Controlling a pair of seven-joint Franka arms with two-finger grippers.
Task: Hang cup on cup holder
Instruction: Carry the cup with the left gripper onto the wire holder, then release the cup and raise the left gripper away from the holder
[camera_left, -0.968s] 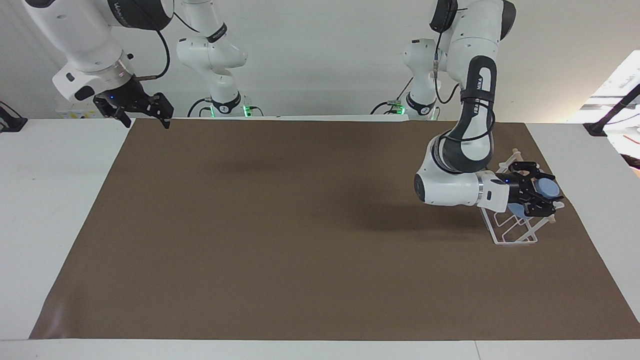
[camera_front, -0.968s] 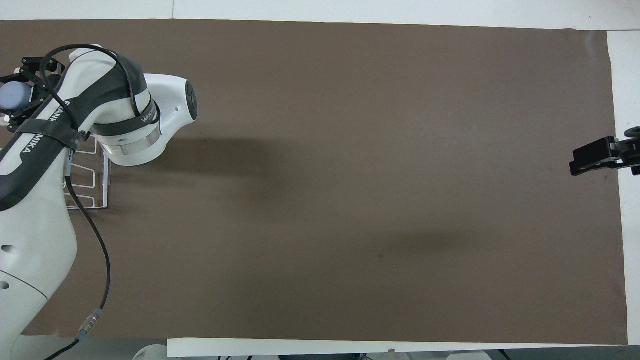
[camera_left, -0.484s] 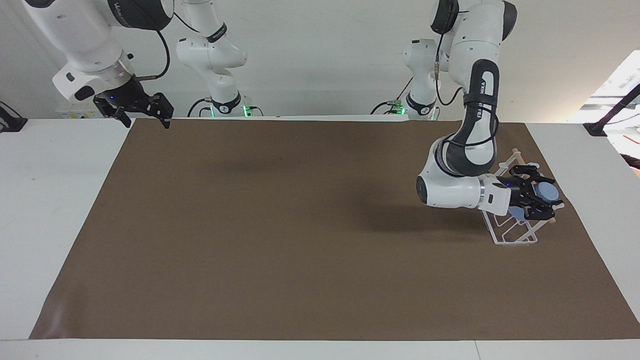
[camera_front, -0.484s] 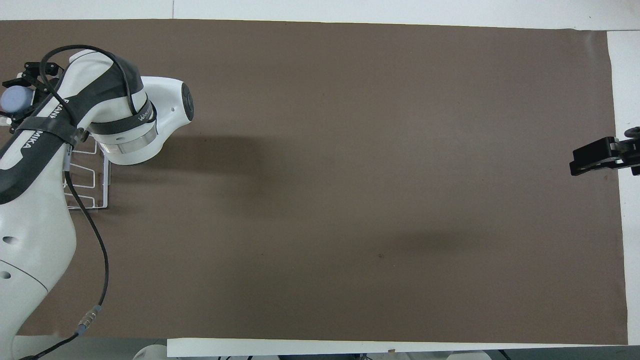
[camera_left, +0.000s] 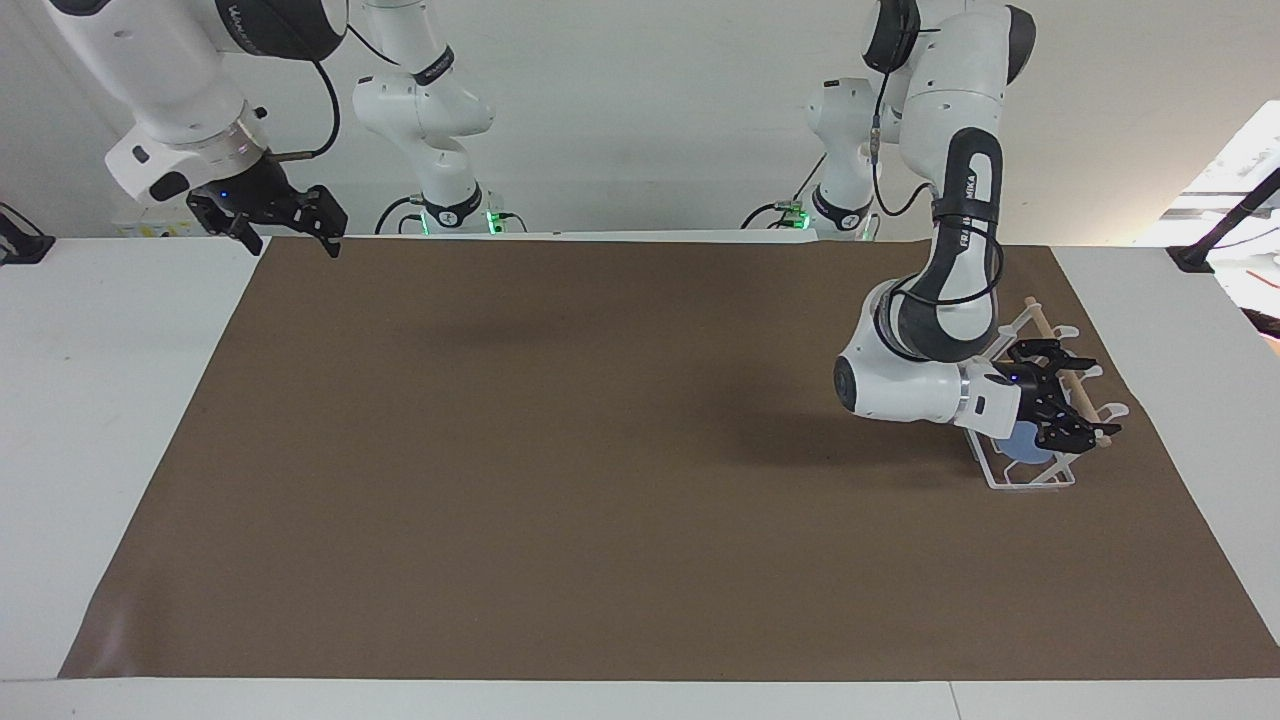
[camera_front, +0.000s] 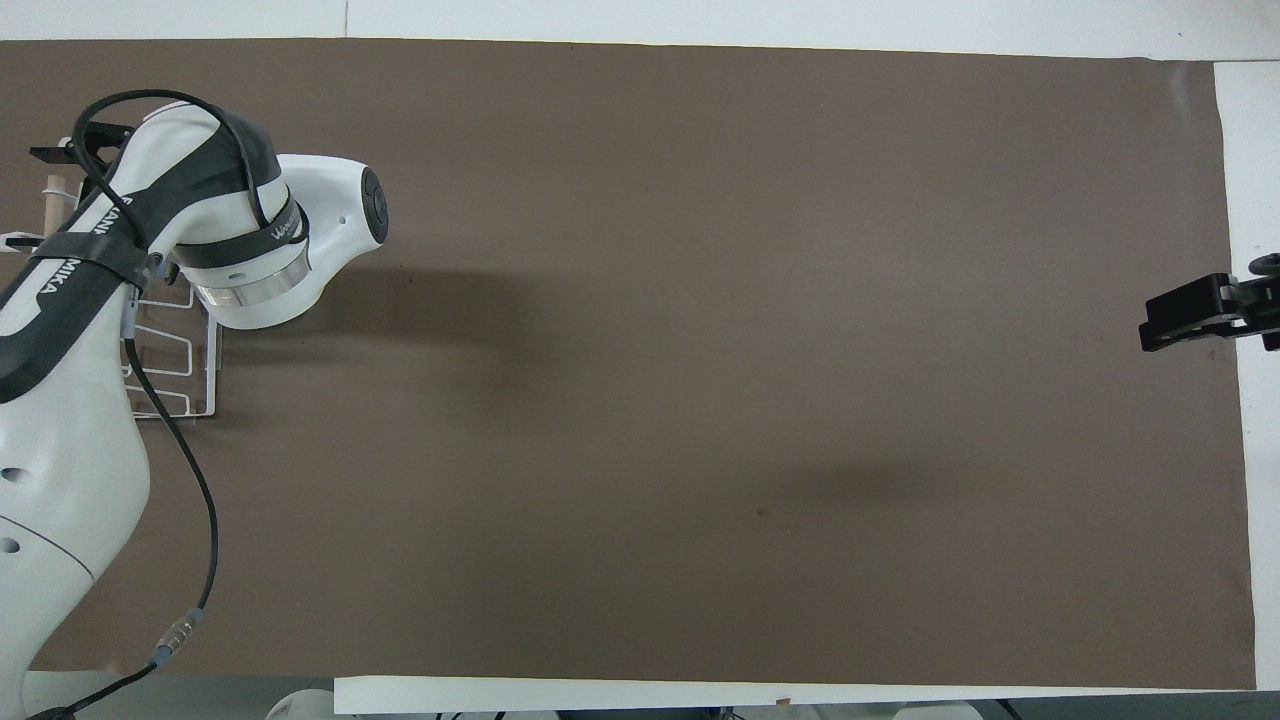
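The left tool (camera_left: 1062, 398) sits high at the top of the cup holder (camera_left: 1030, 478), fingers apart above the blue cup (camera_left: 1022, 446). The right tool (camera_left: 283, 220) waits above the mat's edge, fingers apart.

Left gripper (camera_left: 1058, 398) hemmed in by cup holder (camera_left: 1030, 476): wooden rod (camera_left: 1062, 371) between jaws, wire prongs and cup (camera_left: 1022, 447) just below. Brown mat (camera_left: 600, 450) unobstructed below right gripper (camera_left: 270, 215), which waits.
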